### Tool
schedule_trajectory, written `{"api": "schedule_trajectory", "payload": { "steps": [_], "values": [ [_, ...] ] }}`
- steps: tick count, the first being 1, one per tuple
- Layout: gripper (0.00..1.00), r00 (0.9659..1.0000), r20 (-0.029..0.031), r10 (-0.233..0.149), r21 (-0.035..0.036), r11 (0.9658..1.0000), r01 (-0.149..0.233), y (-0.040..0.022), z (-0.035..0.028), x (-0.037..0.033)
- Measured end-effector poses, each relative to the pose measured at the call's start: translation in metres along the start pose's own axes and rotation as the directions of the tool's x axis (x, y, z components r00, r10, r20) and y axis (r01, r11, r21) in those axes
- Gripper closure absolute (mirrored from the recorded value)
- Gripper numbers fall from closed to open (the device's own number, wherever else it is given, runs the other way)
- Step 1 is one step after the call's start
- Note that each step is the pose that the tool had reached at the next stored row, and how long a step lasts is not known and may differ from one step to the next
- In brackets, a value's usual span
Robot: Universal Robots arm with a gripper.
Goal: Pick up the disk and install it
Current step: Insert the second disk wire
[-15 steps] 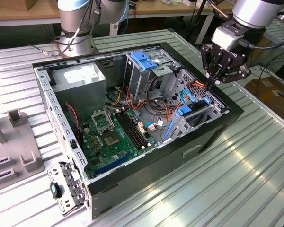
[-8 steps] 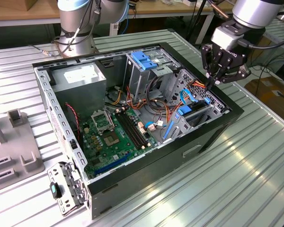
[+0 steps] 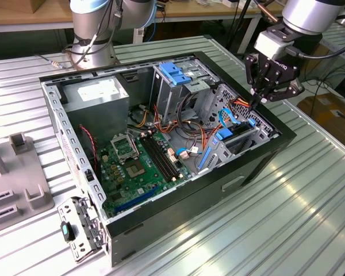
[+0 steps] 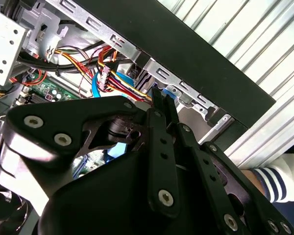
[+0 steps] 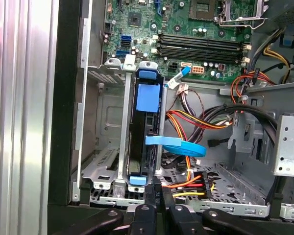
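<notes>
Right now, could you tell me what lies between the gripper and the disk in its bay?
In the first wrist view, nothing: the gripper sits right at the near end of the disk, beside red-yellow power wires.

1. Bright, even overhead light fills the open computer case (image 3: 161, 132)
2. Glare streaks the ribbed metal surface (image 3: 299, 195)
3. In the second wrist view, the near hand (image 4: 159, 105) looms dark and soft

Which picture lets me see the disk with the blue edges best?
The first wrist view: the disk stands on edge in its bay, seen along its whole length. In the exterior view the disk is smaller and partly behind the bay's metal. In the second wrist view the gripper covers most of it.
</notes>
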State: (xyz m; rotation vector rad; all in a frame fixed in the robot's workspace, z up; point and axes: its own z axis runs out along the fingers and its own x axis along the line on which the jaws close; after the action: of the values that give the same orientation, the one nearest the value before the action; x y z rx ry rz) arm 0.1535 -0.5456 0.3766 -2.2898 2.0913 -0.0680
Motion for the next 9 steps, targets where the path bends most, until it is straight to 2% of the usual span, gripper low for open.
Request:
{"api": "schedule_trajectory", "payload": {
  "steps": [5,9],
  "values": [
    [0.83,1.0,0.0,0.001,0.0,1.0,-0.001,0.0,0.0,0.0],
    [0.83,0.9999,-0.0009,0.016,-0.0001,0.9999,-0.016,0.0,0.0001,0.0]
  ]
}}
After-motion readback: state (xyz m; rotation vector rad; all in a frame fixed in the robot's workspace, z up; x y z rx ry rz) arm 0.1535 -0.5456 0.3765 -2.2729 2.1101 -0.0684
